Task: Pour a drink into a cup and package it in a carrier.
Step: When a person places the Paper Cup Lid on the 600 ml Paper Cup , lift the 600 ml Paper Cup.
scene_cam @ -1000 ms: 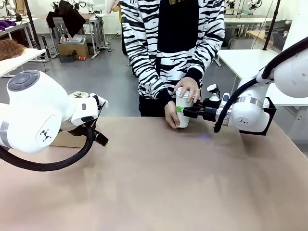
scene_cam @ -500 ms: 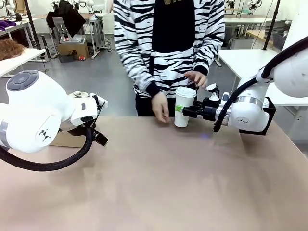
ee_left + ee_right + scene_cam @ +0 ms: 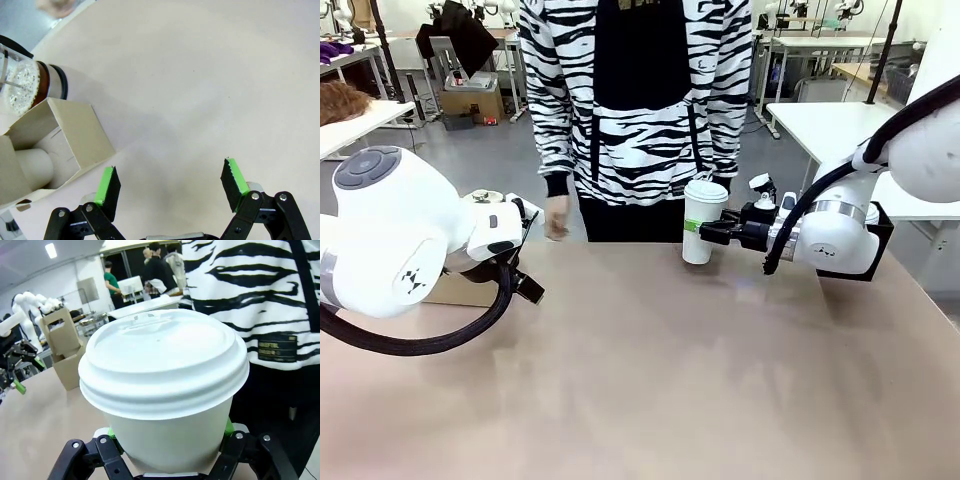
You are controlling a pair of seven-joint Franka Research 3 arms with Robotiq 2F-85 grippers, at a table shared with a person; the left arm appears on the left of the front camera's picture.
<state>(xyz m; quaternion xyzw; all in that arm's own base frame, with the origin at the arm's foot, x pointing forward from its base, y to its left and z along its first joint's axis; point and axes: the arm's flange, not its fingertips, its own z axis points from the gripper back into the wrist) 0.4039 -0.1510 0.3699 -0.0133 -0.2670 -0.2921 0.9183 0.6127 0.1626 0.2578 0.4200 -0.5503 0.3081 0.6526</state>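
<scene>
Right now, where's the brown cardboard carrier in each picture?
Front view: carrier low at left, mostly hidden behind the white left arm.
Left wrist view: carrier at the left edge, its top open.
Right wrist view: carrier at middle left, beyond the lidded cup.
Shared landmark: the beige table it stands on.

cup (image 3: 701,230): white
lid (image 3: 160,355): white
carrier (image 3: 75,135): brown cardbd
person's top (image 3: 640,100): blk/wht zebra stripes
table (image 3: 670,380): tan

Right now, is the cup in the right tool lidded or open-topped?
Lidded. A white lid covers the whole top of the cup, which stands upright, gripped by the right tool.
</scene>
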